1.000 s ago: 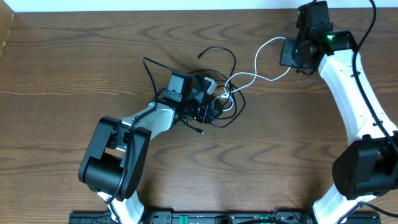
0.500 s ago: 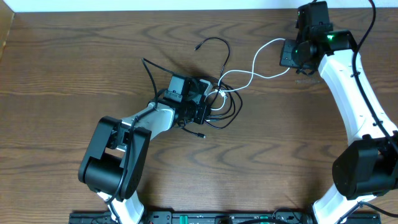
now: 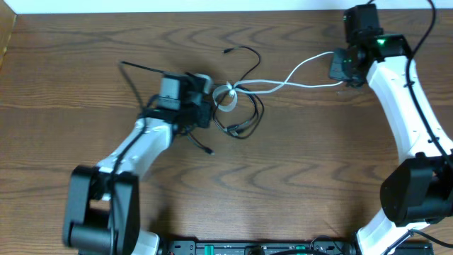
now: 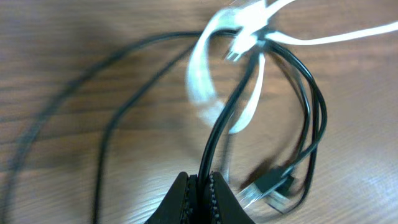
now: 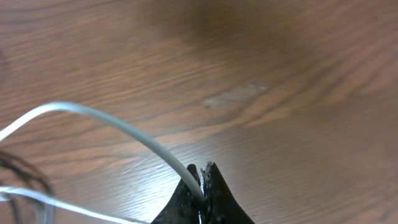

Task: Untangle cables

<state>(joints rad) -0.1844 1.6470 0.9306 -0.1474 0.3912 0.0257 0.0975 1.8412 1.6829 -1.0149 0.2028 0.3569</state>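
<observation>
The black cable [image 4: 310, 118] and the white cable [image 4: 205, 81] are tangled at mid-table, the white one looped around the black strands. My left gripper [image 4: 201, 181] is shut on a black strand just left of the knot [image 3: 228, 95]. A small plug [image 4: 273, 184] lies beside its jaws. The white cable [image 3: 262, 86] stretches right from the knot to my right gripper [image 3: 342, 71]. In the right wrist view that gripper [image 5: 201, 171] is shut on the white cable [image 5: 106, 118]. A loose black end [image 3: 244, 51] arcs behind the knot.
The brown wooden table [image 3: 297, 163] carries nothing else. A thicker black arm cable [image 3: 138, 71] trails left of the left wrist. A dark rail [image 3: 248, 248] runs along the front edge, and the table's far edge lies just behind the right gripper.
My left gripper has shut on the black cable and drawn it left, away from the right arm. The white cable has been pulled straighter and the tangle has tightened and shifted left.
</observation>
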